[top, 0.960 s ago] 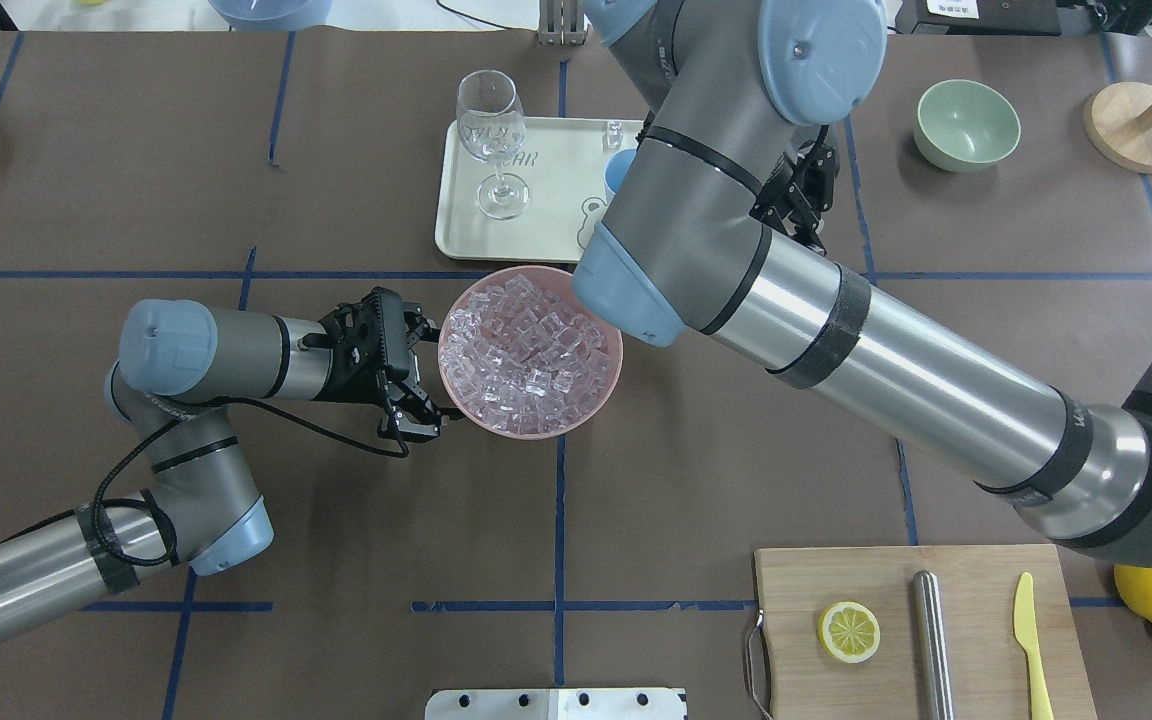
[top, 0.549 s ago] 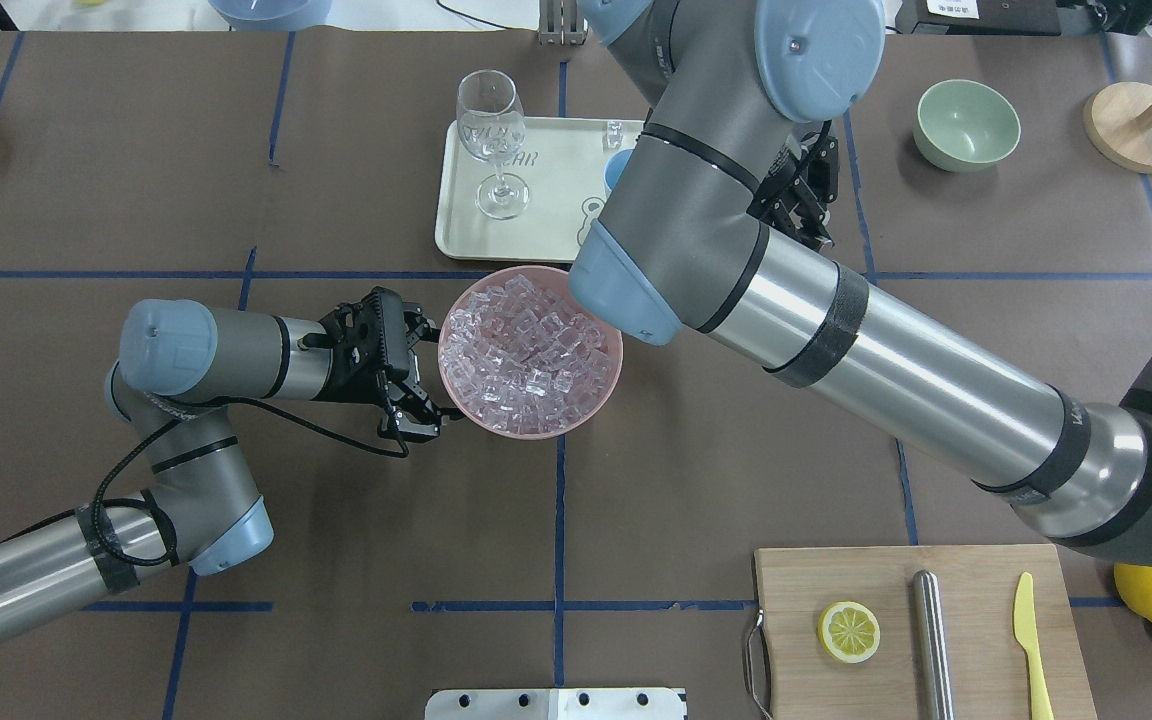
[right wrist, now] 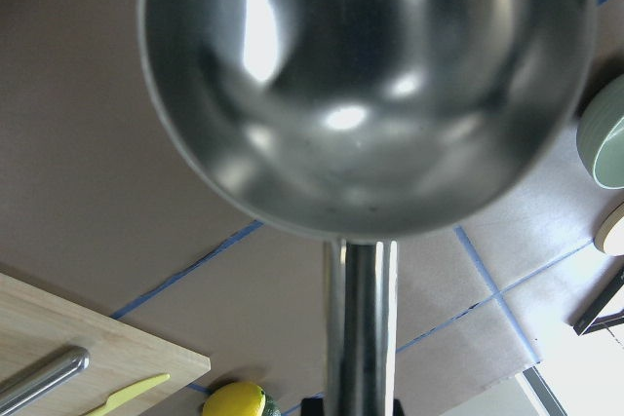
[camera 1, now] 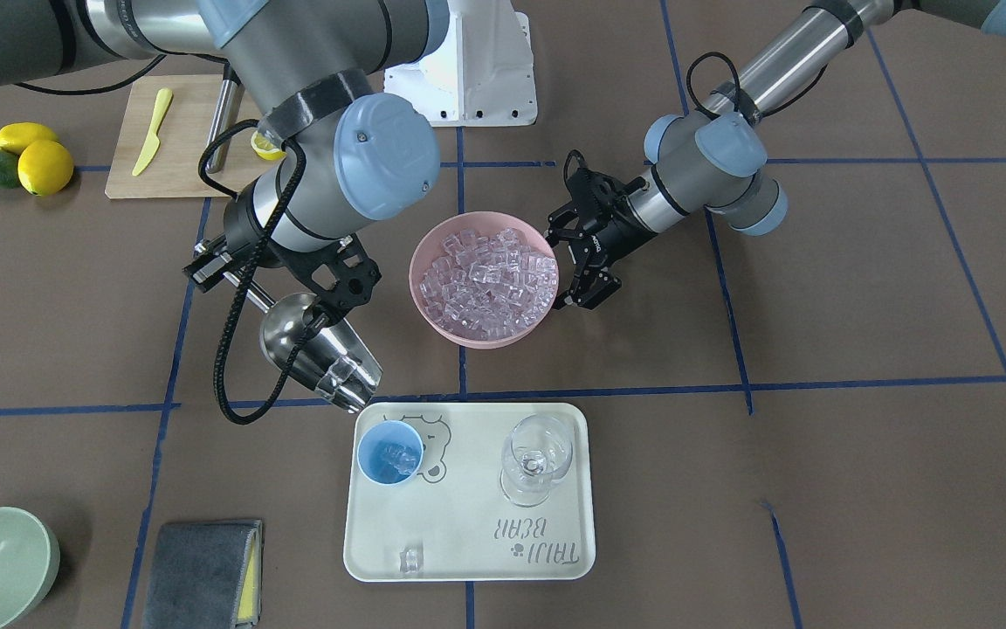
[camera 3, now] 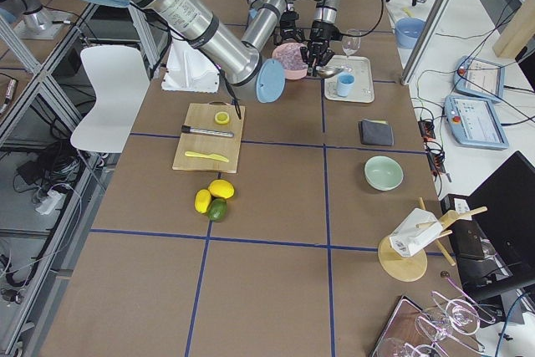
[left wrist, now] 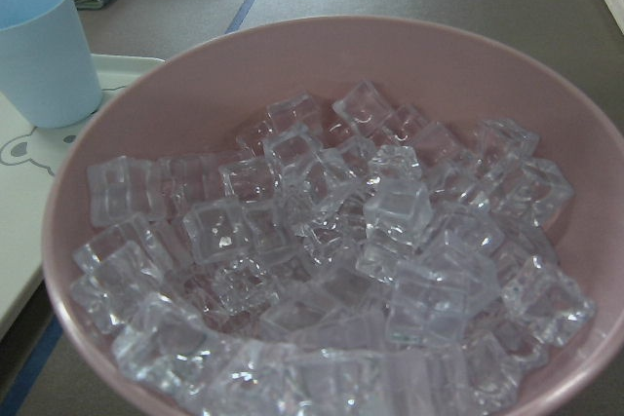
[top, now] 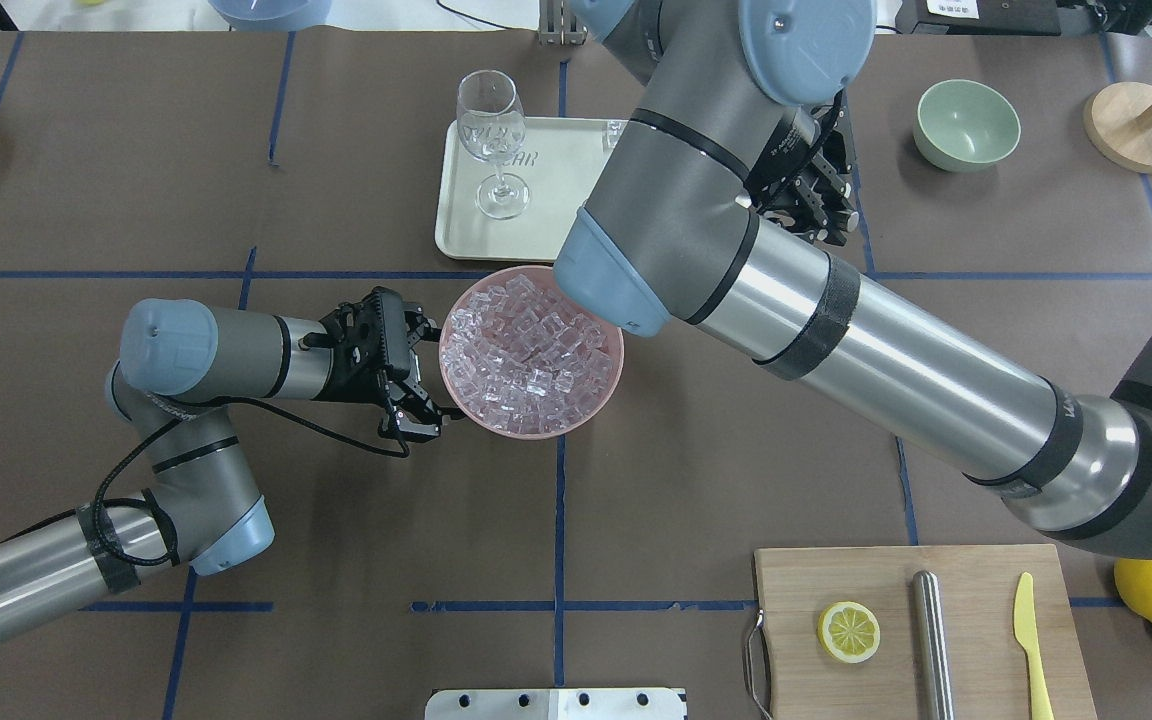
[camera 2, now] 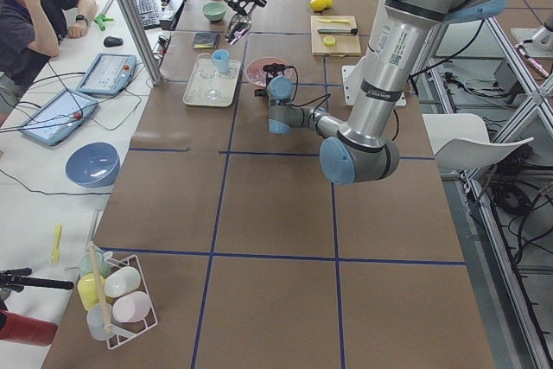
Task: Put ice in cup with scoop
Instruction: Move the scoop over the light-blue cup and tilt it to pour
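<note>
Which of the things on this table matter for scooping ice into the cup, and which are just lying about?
For the job: scoop, ice, pink bowl, cup.

Lying about: wine glass, green bowl, grey cloth, cutting board, lemon slice, yellow knife, steel cylinder, lemons.

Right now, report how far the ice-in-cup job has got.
Done: the small light blue cup on the cream tray already holds a few clear ice cubes. In hand: the right gripper holds the shiny steel scoop tilted toward that cup, ice at its mouth. Left: tip this load in and, likely, scoop more from the heaped pink bowl; one stray cube lies on the tray.
</note>
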